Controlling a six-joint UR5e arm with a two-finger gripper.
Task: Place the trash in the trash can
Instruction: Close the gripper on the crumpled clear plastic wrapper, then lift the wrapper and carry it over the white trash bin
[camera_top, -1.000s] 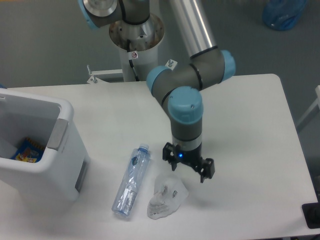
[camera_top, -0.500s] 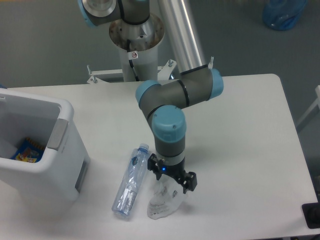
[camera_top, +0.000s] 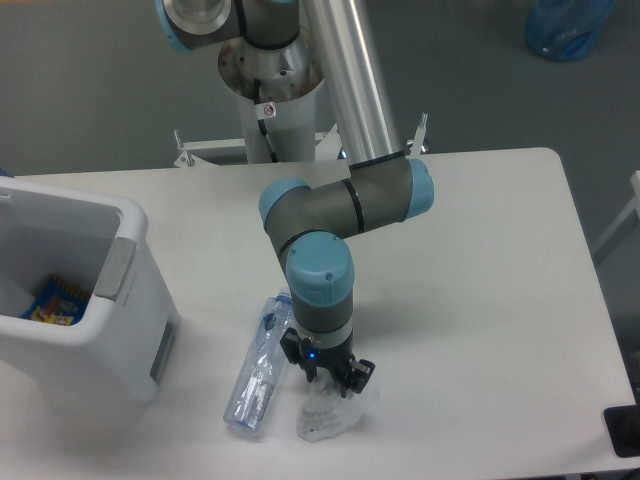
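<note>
A crumpled clear plastic cup (camera_top: 330, 415) lies near the table's front edge. Beside it on the left lies a clear plastic bottle (camera_top: 259, 370), its cap toward the back. My gripper (camera_top: 327, 379) hangs directly over the cup's top, fingers closing on either side, and hides part of it. The white trash can (camera_top: 95, 330) stands at the left, with a colourful wrapper (camera_top: 55, 303) inside.
The arm's base column (camera_top: 270, 100) rises behind the table's rear edge. A blue bag (camera_top: 568, 28) lies on the floor at the far right. The table's front edge runs just below the cup.
The gripper has swung left and slightly forward, from right of the cup to over it. It has begun to close. The bottle and cup have not moved.
</note>
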